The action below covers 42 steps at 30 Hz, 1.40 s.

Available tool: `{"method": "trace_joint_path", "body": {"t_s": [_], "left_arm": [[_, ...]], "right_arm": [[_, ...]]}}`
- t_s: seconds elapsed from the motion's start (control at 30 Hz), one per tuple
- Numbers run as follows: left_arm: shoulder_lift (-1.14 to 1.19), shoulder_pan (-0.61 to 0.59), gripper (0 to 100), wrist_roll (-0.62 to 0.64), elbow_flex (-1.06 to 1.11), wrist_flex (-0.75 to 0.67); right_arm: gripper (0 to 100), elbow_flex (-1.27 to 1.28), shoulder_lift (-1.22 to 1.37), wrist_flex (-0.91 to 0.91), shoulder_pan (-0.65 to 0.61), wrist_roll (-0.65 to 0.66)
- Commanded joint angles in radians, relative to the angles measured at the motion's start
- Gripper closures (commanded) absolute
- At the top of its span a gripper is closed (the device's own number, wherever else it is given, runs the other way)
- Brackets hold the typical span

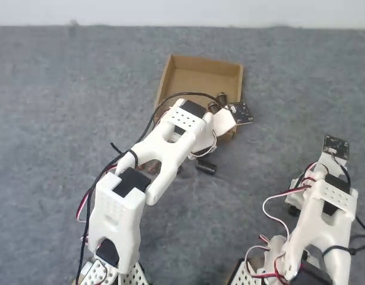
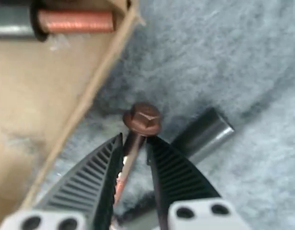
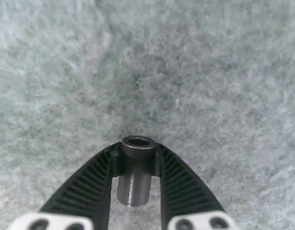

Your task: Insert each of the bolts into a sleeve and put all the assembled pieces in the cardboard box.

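Note:
My left gripper (image 2: 134,140) is part open around the shank of a copper bolt (image 2: 142,119), whose hex head stands just past the fingertips. It rests on the carpet beside the near wall of the cardboard box (image 1: 200,74). Inside the box lies an assembled piece (image 2: 56,21), a copper bolt in a dark sleeve. A loose dark sleeve (image 2: 202,134) lies on the carpet right by the bolt, also seen from above (image 1: 207,167). My right gripper (image 3: 136,151) is shut on another dark sleeve (image 3: 135,177), held with its open bore facing away over bare carpet.
The box wall (image 2: 104,81) runs close along the left gripper. The left arm (image 1: 170,142) stretches from the front edge toward the box. The right arm (image 1: 324,202) stays folded at the front right. Grey carpet (image 1: 63,119) covers the table.

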Motion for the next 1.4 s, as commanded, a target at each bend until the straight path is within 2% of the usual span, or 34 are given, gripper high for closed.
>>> {"method": "trace_joint_path", "body": {"t_s": [0.0, 0.23, 0.5, 0.63, 0.9, 1.2, 1.37], "left_arm": [[-0.015, 0.014, 93, 0.057, 0.008, 0.048], [-0.015, 0.014, 93, 0.213, 0.008, 0.077], [-0.046, 0.005, 93, 0.334, 0.012, 0.077], [-0.16, -0.017, 93, 0.385, 0.102, 0.006], [-0.341, -0.02, 93, 0.393, 0.346, -0.169], [-0.342, -0.02, 93, 0.382, 0.355, -0.313], [-0.313, -0.021, 93, 0.272, 0.349, -0.324]], "right_arm": [[99.1, -0.006, -0.045, -0.018, -0.007, 0.02], [99.1, -0.006, -0.045, -0.018, -0.007, 0.02], [99.0, -0.006, -0.044, -0.018, -0.007, 0.02], [99.0, -0.006, -0.044, -0.018, -0.007, 0.02], [99.0, -0.005, -0.044, -0.018, -0.008, 0.02], [99.1, -0.005, -0.044, -0.018, -0.008, 0.02], [99.1, -0.005, -0.044, -0.018, -0.008, 0.02]]}}
